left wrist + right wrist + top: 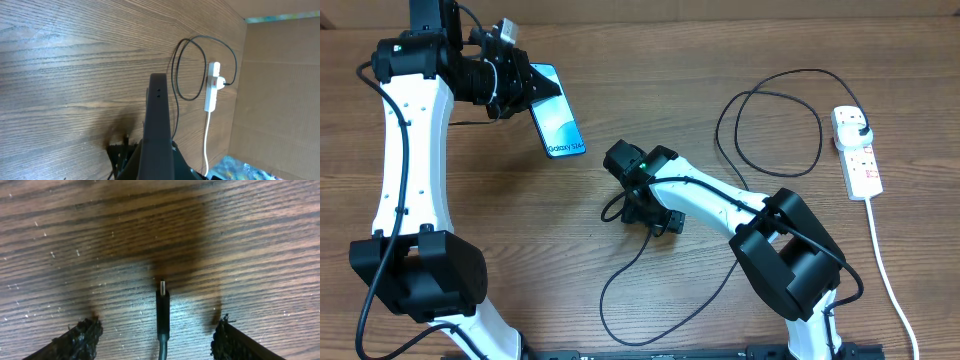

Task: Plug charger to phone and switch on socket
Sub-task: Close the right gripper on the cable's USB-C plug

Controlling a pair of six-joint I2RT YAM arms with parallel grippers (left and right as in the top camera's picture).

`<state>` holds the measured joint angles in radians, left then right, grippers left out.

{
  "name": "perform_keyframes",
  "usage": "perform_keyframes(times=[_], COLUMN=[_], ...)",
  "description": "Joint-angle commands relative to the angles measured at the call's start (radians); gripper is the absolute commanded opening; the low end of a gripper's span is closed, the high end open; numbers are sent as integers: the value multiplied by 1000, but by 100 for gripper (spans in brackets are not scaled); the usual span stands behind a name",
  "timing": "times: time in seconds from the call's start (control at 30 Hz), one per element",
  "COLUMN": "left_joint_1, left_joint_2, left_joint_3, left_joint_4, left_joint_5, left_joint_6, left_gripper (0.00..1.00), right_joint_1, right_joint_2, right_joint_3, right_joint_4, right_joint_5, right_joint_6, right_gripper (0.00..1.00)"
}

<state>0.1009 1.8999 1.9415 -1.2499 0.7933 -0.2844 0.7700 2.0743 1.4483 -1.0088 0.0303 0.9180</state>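
1. Right pincer hangs wide open and holds nothing. Its fingers stand either side of the charger lying on the desk. The connector tip points straight ahead, long axis between them.
2. Left pincer is clamped on the phone, raised well off to the right pincer's forward left.
3. The right arm is nearer the tip. Counted: one charger, one phone, one socket far to its right, plug in.

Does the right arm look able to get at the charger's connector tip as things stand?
Probably yes. The connector tip lies on the bare table between the open fingers of the right gripper. Neither finger touches it, and nothing covers it.
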Motion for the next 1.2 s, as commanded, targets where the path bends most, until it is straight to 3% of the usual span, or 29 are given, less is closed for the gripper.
perform_keyframes(times=[0.0,0.13,0.37,0.73,0.97,1.17], left_joint_1=[12,12,12,12,12,12], left_joint_2=[-3,-3,-3,-3,-3,-3], left_joint_3=[8,8,8,8,8,8], left_joint_4=[1,1,-4,-8,-10,-10], left_joint_5=[38,37,37,38,38,38], left_joint_6=[16,19,19,19,19,19], left_gripper=[5,5,4,4,4,4], right_joint_1=[-3,-3,-3,-5,-6,-6], right_joint_2=[12,16,23,51,51,51], right_joint_3=[10,10,10,10,10,10], right_joint_4=[8,13,20,28,27,27], right_joint_5=[18,21,21,19,18,18], right_joint_6=[14,14,13,9,9,9], right_gripper=[72,69,53,50,34,25])
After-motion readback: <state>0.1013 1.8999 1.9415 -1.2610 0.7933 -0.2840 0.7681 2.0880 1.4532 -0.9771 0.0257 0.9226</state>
